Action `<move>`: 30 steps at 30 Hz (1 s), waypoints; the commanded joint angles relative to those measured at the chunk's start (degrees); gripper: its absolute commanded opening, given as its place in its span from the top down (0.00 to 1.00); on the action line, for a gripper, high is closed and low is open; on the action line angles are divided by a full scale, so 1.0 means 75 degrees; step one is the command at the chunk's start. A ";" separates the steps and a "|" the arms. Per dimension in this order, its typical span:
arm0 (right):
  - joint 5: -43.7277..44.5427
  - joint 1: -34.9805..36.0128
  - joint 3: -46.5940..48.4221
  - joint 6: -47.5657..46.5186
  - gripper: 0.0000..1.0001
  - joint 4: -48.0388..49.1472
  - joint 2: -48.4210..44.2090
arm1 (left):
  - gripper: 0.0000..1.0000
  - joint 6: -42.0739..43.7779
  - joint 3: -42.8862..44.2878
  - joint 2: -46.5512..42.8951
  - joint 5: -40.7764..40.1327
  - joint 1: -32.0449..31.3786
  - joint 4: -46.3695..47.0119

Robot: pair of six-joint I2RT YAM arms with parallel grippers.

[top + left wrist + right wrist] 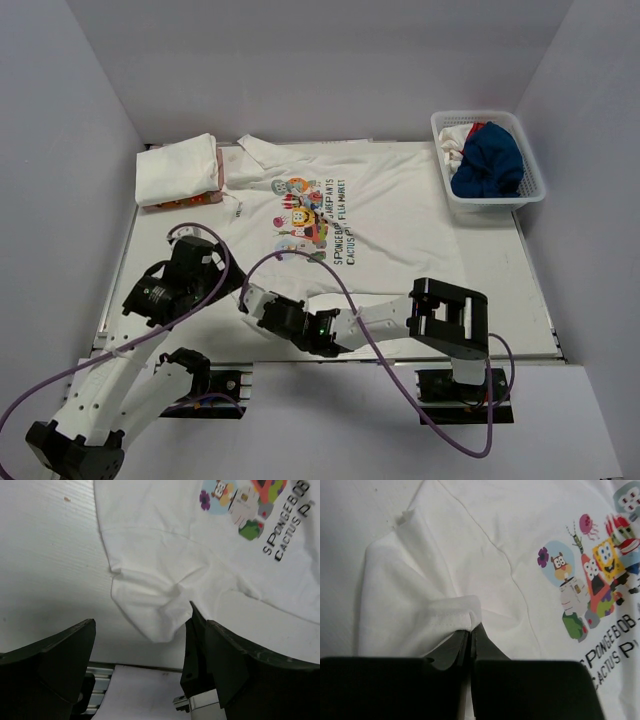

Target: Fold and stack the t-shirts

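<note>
Printed tee point(380, 200) flat, centre of table point(525, 295). Right gripper point(470, 627) clenched on its sleeve point(405, 605), 7 o'clock corner. Left gripper point(140, 650) released, over same sleeve. Folded tee point(178, 168) at 10 o'clock; blue tee point(490, 160) in basket point(532, 170), 2 o'clock.

I have the white cartoon-print cotton t-shirt point(390, 190) spread across the white tabletop point(500, 300). A folded white t-shirt point(178, 170) lies at its far-left corner; the white plastic lattice basket point(497, 204), far right, holds a crumpled royal blue t-shirt point(490, 160).

White basket point(495, 204) far right (lattice walls) on table point(500, 295).
</note>
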 commanded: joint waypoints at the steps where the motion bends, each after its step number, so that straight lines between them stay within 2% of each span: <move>1: -0.0278 -0.0467 0.0714 0.1313 1.00 -0.0068 -0.0427 | 0.00 0.0103 0.0208 0.0016 0.0085 0.0005 -0.0084; 2: -0.0616 -0.0677 0.0774 0.1503 1.00 -0.0673 -0.0357 | 0.00 0.0103 0.0208 0.0017 0.0086 0.0005 0.0009; 4: -0.1308 -0.1041 0.1055 0.2183 1.00 -0.1006 -0.0275 | 0.00 0.0173 0.0114 0.0192 0.0273 0.0005 0.0010; 7: -0.2352 -0.1557 0.1523 0.2720 0.94 -0.1884 0.0075 | 0.00 0.0243 0.0020 0.0310 0.0460 0.0005 0.0080; 8: -0.2539 -0.1732 0.1594 0.2793 0.87 -0.2153 0.0135 | 0.00 0.0244 0.0020 0.0507 0.0461 0.0005 0.0080; 9: -0.3017 -0.1931 0.1827 0.2805 0.84 -0.2353 0.0182 | 0.00 0.0348 -0.0061 0.0509 0.0635 -0.0065 0.0080; 11: -0.3161 -0.2177 0.2074 0.3004 0.78 -0.2566 0.0393 | 0.00 0.0419 -0.0062 0.0638 0.0800 -0.0065 0.0080; 12: -0.3278 -0.2364 0.2145 0.3039 0.71 -0.3088 0.0428 | 0.00 0.0489 -0.0155 0.0754 0.1080 -0.0065 0.0219; 15: -0.4375 -0.2739 0.2275 0.3122 0.57 -0.3256 0.0441 | 0.00 0.0700 -0.0343 0.0977 0.1654 -0.0065 0.0605; 19: -0.5338 -0.3128 0.2181 0.2981 0.52 -0.3327 0.0265 | 0.00 0.1016 -0.0624 0.1399 0.2183 -0.0135 0.1099; 25: -0.5575 -0.3339 0.2029 0.2711 0.48 -0.3972 -0.0155 | 0.00 0.1158 -0.1244 0.1950 0.2945 -0.0136 0.1800; 27: -0.6019 -0.3327 0.1586 0.2677 0.46 -0.3879 -0.0448 | 0.00 0.1158 -0.1385 0.2102 0.3203 -0.0205 0.2059; 30: -0.6910 -0.3374 0.1139 0.2735 0.44 -0.3668 -0.1057 | 0.00 0.1017 -0.1456 0.2454 0.3041 -0.0276 0.2236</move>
